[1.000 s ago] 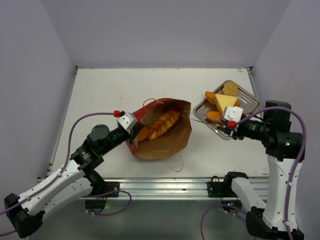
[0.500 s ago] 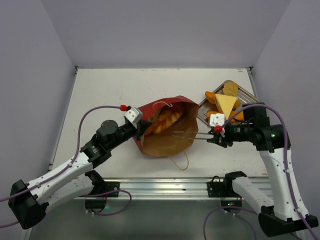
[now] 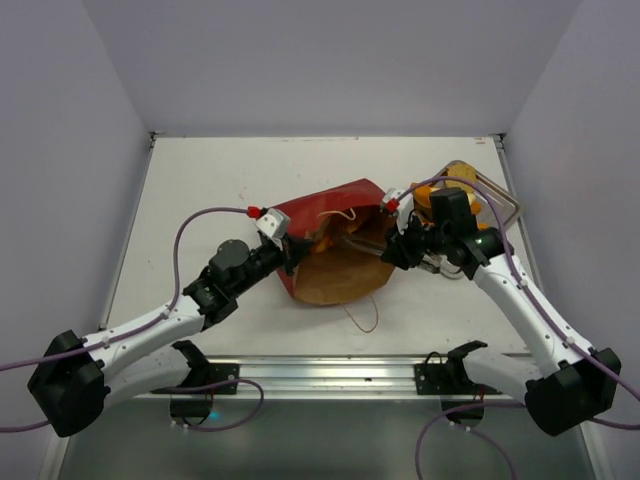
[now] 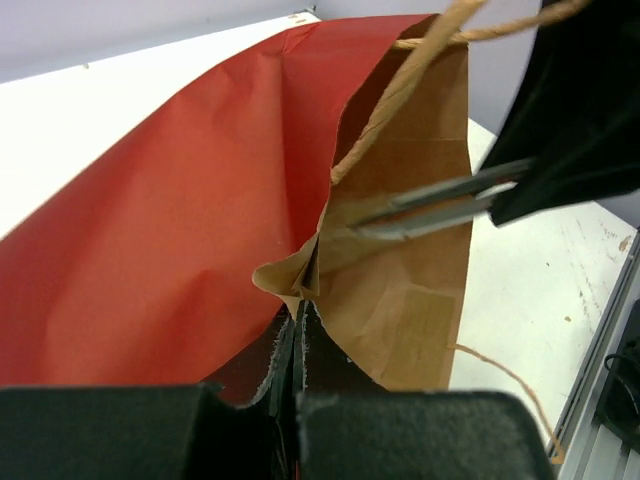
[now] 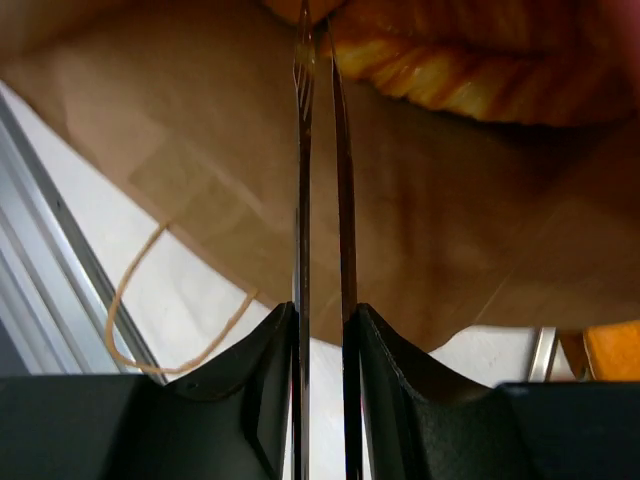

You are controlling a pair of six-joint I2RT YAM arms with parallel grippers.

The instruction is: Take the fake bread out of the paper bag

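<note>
The paper bag (image 3: 325, 205), red outside and brown inside, lies on its side mid-table with its mouth toward the right. My left gripper (image 3: 290, 255) is shut on a folded corner of the bag's rim (image 4: 300, 285), holding the mouth up. My right gripper (image 3: 355, 240) holds long thin metal tongs inside the bag's mouth. In the right wrist view their tips (image 5: 318, 35) sit at the end of a golden braided bread (image 5: 480, 60) lying on the brown inside (image 5: 450, 230). The bread barely shows from above (image 3: 335, 232).
A silver metal tray (image 3: 505, 200) at the right holds several bread pieces, partly hidden behind my right arm. The bag's tan loop handle (image 3: 365, 315) trails toward the near edge. A metal rail (image 3: 330, 370) runs along the table's front.
My right gripper moved left from the tray into the bag's mouth. My left gripper moved and turned the bag's rim, so the red outside now covers most of the bread.
</note>
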